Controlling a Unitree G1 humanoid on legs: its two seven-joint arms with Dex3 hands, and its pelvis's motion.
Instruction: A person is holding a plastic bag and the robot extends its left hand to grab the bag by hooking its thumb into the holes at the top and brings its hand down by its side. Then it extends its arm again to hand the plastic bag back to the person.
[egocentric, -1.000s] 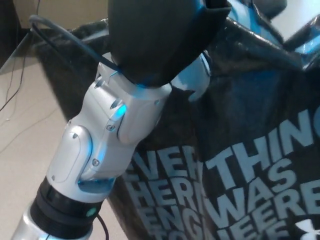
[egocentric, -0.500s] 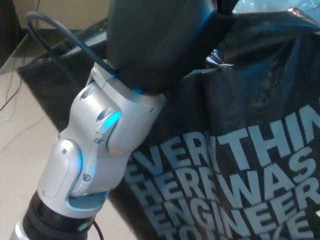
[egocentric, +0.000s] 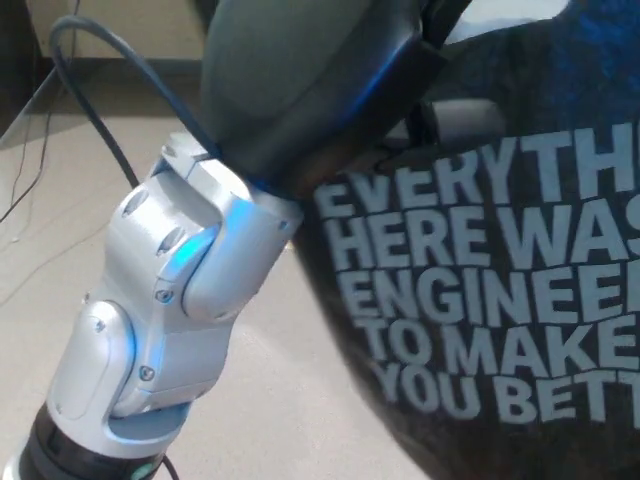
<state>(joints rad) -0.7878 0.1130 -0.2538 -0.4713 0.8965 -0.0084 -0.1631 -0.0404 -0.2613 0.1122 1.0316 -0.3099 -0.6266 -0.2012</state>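
My left hand (egocentric: 300, 80) fills the top of the head view, a smooth, rounded black shell seen from behind, so close that its edges blur. Its thumb sticks out to the right in front of the bag; its other fingers lie out of sight on the far side, and I cannot tell whether they are spread, pressed together or hooked into anything. Below the hand my wrist and forearm (egocentric: 165, 300) run down toward the lower left corner: glossy silver-grey casing in rounded, jointed segments, with small screw heads and a blue sheen on its curves, ending in a black collar at the bottom edge. A thin dark cable (egocentric: 100, 70) arcs from the upper left down behind the hand.

The plastic bag (egocentric: 480, 300) hangs just beside the hand on its right, pressed up against the black shell and the upper part of the wrist, and it takes up the whole right half of the picture. Its curved top edge shows next to the hand, but the holes are not visible. The bag is black, thin and slightly shiny, bulging in a soft curve, with large pale block capitals printed in tilted rows; the right ends of the words are cut off by the picture's edge.

Behind everything lies a pale beige floor (egocentric: 60, 200), with thin wires trailing along its left edge.
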